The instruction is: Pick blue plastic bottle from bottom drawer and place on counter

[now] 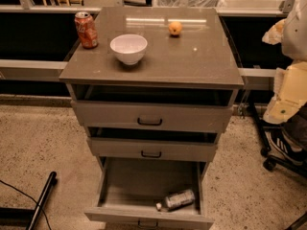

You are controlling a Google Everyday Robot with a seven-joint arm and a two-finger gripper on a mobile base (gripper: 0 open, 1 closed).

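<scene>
The blue plastic bottle (179, 200) lies on its side in the open bottom drawer (144, 214), near the front right corner, white cap pointing left. The two drawers above it are slightly open. The counter (192, 56) bears a red soda can (86, 29), a white bowl (128, 48) and an orange (175, 28). My gripper (287, 95) is at the right edge of the view, beside the cabinet above counter height, well above and to the right of the bottle and touching nothing.
Chair wheels (268, 158) and a shoe (283, 143) stand on the speckled floor right of the cabinet. A dark pole (42, 199) lies on the floor at the bottom left. A rail and dark shelving run behind the cabinet.
</scene>
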